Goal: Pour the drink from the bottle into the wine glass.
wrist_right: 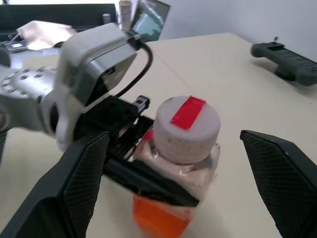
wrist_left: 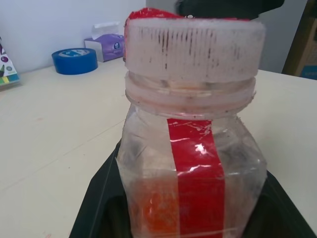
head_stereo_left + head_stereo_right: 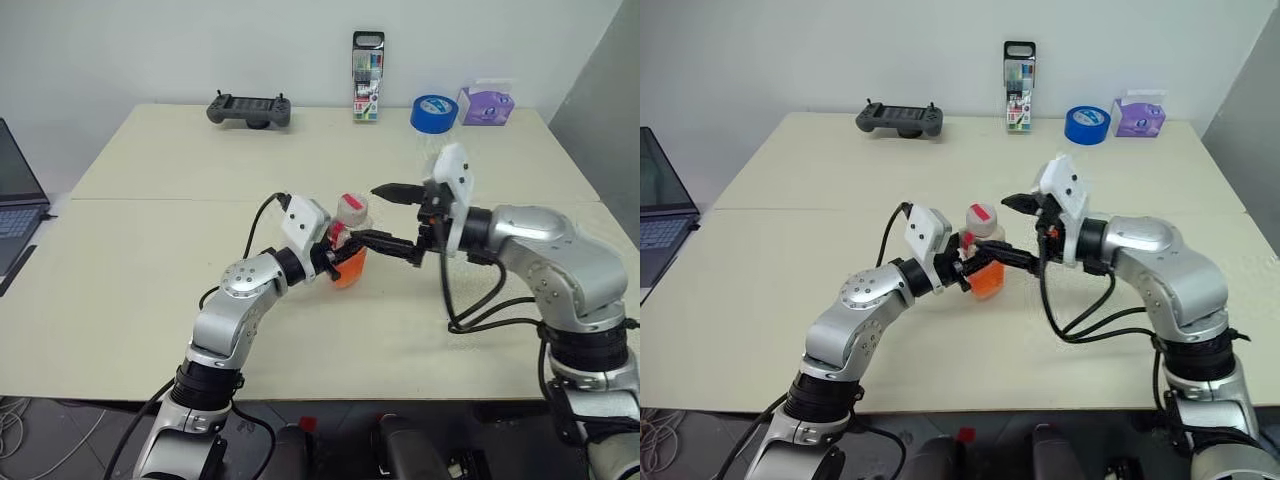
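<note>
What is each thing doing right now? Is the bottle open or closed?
bottle: upright, cap on, held off the table
drink: orange, low in the bottle
left gripper: shut on the bottle
right gripper: open, still short of the cap
laptop: lid open

Bottle (image 2: 190,148): base cut off at the frame edge in the left wrist view; lower body masking part of the black fingers (image 2: 99,198) of the left pincer (image 3: 335,255). Drink (image 3: 350,270) partly covered by those fingers in the head views. Laptop (image 3: 15,195), at 9 o'clock on the bench (image 3: 150,300), cropped by the frame edge. Marker case (image 3: 367,78) print at 12 o'clock too small to read. Tissue box (image 3: 486,104) lettering unreadable.
</note>
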Robot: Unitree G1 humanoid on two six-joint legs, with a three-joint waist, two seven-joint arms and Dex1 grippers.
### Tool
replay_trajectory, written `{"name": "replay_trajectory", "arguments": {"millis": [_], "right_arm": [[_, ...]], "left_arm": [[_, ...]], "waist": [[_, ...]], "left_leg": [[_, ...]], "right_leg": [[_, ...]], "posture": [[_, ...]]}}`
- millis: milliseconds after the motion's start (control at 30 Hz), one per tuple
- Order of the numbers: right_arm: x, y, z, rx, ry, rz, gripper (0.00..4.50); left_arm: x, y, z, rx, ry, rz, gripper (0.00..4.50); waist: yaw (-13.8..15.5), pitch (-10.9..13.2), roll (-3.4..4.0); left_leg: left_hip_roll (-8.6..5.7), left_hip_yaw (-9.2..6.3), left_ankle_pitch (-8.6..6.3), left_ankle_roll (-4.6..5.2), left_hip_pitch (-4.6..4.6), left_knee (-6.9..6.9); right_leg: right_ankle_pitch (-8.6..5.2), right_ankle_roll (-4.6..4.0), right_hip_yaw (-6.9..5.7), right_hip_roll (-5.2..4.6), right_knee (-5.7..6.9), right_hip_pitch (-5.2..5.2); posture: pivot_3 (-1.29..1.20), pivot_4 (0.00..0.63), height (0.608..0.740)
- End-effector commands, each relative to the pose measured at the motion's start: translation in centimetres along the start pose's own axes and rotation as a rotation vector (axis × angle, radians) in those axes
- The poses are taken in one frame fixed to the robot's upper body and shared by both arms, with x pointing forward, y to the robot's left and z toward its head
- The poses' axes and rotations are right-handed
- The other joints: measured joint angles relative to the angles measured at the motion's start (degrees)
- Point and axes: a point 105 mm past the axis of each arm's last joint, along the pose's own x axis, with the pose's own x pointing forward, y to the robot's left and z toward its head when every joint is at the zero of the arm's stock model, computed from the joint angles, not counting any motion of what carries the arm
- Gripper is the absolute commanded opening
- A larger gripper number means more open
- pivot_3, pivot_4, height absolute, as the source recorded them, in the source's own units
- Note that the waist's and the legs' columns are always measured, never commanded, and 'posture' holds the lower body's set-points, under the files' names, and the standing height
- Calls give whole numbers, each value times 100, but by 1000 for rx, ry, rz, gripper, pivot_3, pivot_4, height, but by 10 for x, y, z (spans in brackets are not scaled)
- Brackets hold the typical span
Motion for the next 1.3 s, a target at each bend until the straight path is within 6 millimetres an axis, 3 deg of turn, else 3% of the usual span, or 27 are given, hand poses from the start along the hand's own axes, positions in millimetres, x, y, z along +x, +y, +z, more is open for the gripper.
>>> {"name": "replay_trajectory", "arguments": {"millis": [33, 333, 800, 1067, 1300], "right_arm": [[-2, -5, 13, 5, -59, -106, 4500], [21, -4, 25, 108, -160, -214, 4500], [44, -5, 24, 55, -127, -277, 4500], [40, -13, 14, 86, -103, -334, 4500], [25, -23, 8, 82, -81, -375, 4500]], "left_arm": [[2, -3, 18, 39, -65, -17, 1725], [2, -2, 16, 46, -59, -21, 1725], [2, -1, 15, 42, -61, 0, 1725], [3, 0, 16, 41, -64, 3, 1725], [3, 0, 15, 41, -62, -4, 1725]], "waist": [[0, 0, 0], [-8, 0, 1], [-11, 0, 1], [-12, 0, 1], [-12, 0, 1]], "left_leg": [[-1, 1, 0, 0, -1, 0], [-1, 3, 0, 0, 0, -2], [-2, 5, 0, 1, 1, -2], [-2, 7, 0, 1, 1, -2], [-2, 4, 0, 1, 0, -2]], "right_leg": [[0, 0, 0, 0, 0, 0], [0, 0, -1, 0, 1, -2], [0, 0, -2, 0, 1, -2], [0, 0, -2, 0, 0, -2], [0, 0, -2, 0, 0, -2]], "posture": [[0, 150, 740], [0, 150, 740], [0, 150, 740], [0, 150, 740], [0, 150, 740]]}}
